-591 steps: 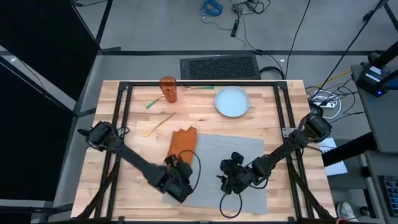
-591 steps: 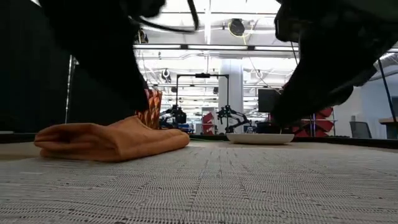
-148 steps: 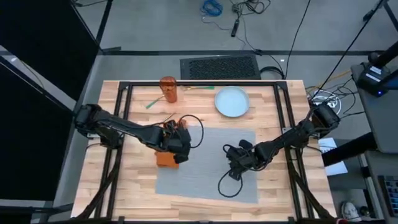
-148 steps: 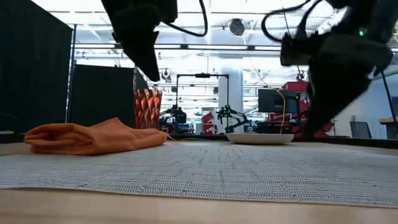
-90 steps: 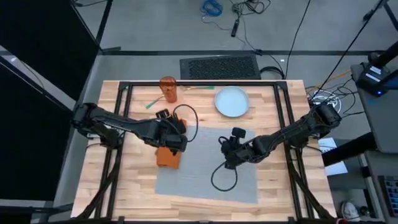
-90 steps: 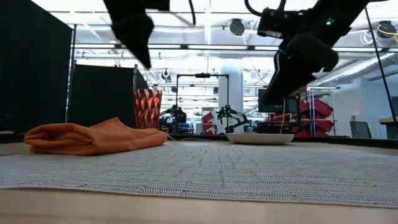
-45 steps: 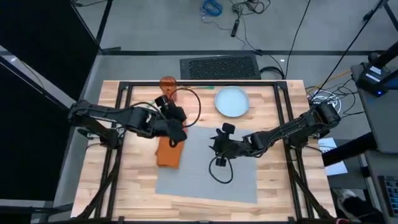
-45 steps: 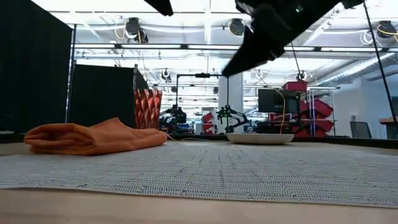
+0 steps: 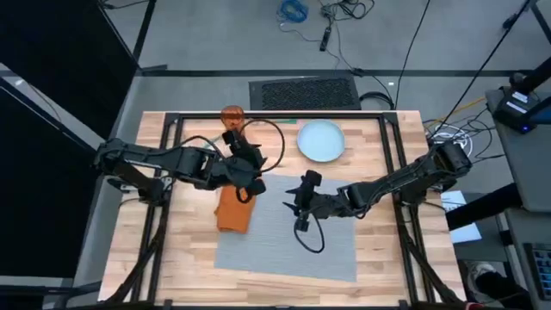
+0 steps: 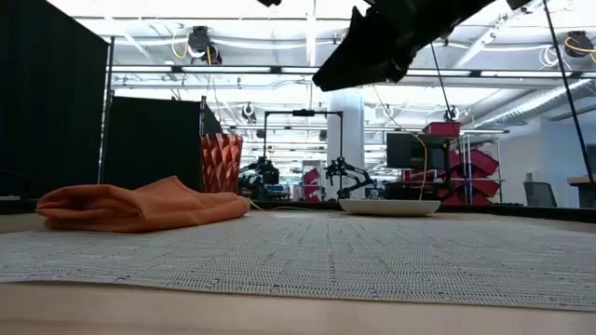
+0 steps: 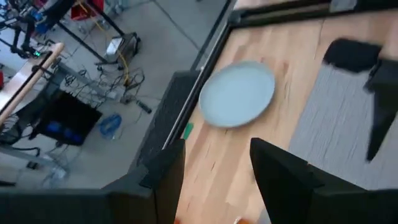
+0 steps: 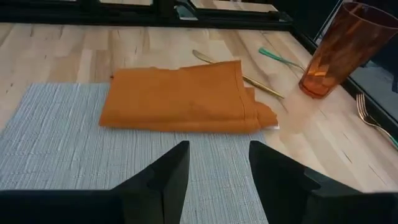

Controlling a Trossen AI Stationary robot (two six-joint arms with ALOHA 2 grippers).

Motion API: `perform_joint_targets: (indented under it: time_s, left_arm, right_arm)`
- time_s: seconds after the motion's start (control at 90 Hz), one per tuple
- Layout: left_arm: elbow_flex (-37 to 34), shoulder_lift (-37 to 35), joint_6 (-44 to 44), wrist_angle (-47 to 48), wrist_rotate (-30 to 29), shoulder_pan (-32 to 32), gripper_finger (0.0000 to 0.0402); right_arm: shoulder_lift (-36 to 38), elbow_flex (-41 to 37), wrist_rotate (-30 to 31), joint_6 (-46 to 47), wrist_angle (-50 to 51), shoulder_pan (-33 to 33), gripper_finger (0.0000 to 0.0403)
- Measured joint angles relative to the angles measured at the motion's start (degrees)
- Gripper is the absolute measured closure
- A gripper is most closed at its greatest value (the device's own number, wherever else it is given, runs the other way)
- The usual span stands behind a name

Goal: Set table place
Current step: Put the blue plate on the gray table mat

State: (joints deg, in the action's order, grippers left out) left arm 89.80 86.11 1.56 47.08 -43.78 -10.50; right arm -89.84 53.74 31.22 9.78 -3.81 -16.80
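While both tools gape, right tool (image 9: pixel 300 196) (empty) apparently shifted left over placemat (image 9: pixel 331 245).

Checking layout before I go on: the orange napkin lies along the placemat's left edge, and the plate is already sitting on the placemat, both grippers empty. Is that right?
Not quite: the plate is not on the placemat; the high view shows it on the bare table beyond the mat's far edge. The rest holds: the orange napkin lies along the mat's left edge, and the left gripper and right gripper are both open and empty.
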Motion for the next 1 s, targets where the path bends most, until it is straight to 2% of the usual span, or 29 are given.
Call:
perform_joint_targets:
  time_s: [0.144, 1.0]
  left_arm:
    - [-0.02, 0.0, -3.74, 0.05, 0.01, 0.78, 0.0233]
    - [-0.09, 0.02, -3.42, -0.24, 2.07, 1.16, 0.0233]
  right_arm:
    - [0.0, 0.0, 0.0, 0.0, -3.15, 0.0, 0.025]
    - [-0.02, -0.02, 0.04, 0.0, -5.24, 0.02, 0.025]
